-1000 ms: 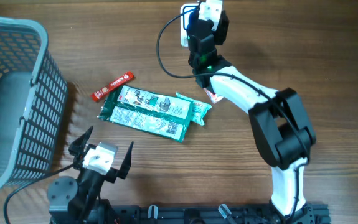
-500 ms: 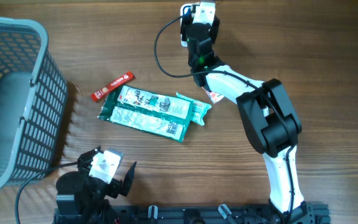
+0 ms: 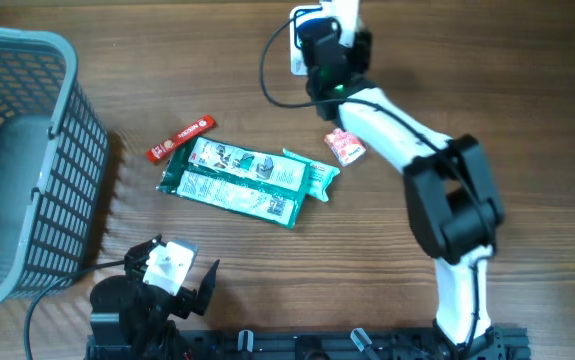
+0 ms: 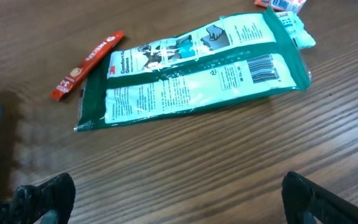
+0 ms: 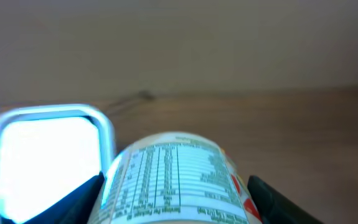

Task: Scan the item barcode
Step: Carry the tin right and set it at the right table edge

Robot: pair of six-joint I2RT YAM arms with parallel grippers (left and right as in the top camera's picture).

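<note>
Leftover bits on the wooden bench (image 3: pixel 527 120)

Grey mesh basket (image 3: pixel 72 175) is parked at the left edge, well apart from the rest. Roughly mid-bench there's a flat green and white package (image 3: pixel 247 180) lying printed side up, barcode showing near its right end. A skinny red stick packet (image 3: pixel 180 139) lies just beside its upper-left corner, and a small red and white packet (image 3: pixel 345 146) sits just off the right end. Can't tell if those two touch.

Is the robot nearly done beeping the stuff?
Not nearly. Done: the right gripper has picked up a labelled container. In hand: it holds it beside the glowing white box, probably the scanner. Left: the green packet, red stick sachet and small red packet lie on the table.
</note>
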